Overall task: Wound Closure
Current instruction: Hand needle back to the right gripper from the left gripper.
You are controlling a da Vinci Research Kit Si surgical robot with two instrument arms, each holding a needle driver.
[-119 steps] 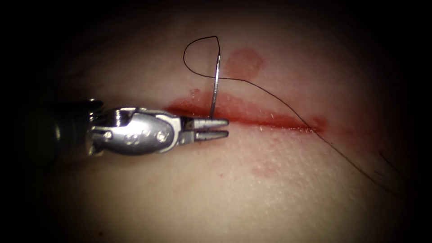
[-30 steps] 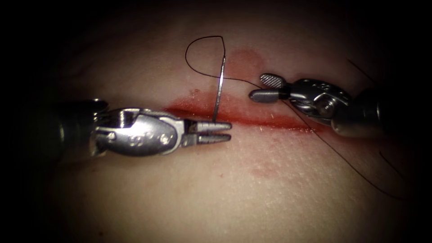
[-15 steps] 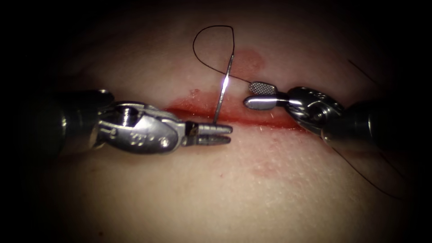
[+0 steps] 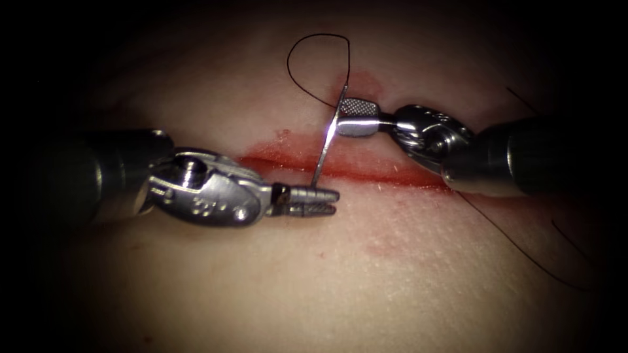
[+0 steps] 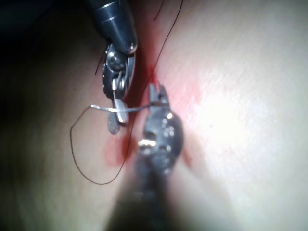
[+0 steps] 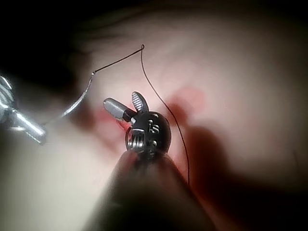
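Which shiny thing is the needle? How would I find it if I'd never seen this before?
Find the long red cut running across the pale tissue. Near its left end, the left tool pinches a thin silver needle near one end; it rises over the cut toward the right tool's open jaws. Unlike the chunky tools, it is slim as wire, and black thread loops from its top.

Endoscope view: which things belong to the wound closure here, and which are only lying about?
In use: pale tissue with its red cut; curved steel needle, clear of the tissue; thin black thread; left steel tool, shut near the needle's thread-free end; right steel tool, open, holding nothing.
Lying about: red fluid stain above the cut.
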